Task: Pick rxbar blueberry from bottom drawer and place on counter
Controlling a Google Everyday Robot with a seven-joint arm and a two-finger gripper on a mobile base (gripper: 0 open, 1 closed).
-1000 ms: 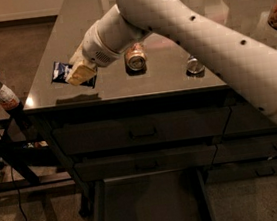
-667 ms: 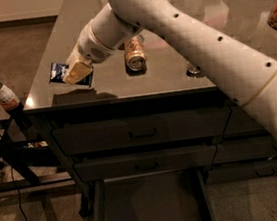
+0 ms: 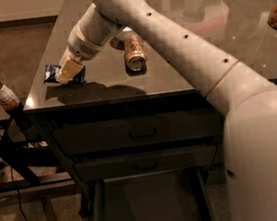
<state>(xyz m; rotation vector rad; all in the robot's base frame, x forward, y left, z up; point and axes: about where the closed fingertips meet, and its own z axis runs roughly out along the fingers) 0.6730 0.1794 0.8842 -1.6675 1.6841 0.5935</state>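
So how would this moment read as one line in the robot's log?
gripper: at rxbar blueberry, near-left corner of counter | bottom drawer: open | can: on its side on counter

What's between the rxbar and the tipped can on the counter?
Camera view: only the gripper, right at the rxbar blueberry; bare counter from there to the can.

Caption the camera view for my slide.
The end effector at the rxbar blueberry by the front corner of the counter, near a tipped can, bottom drawer open below.
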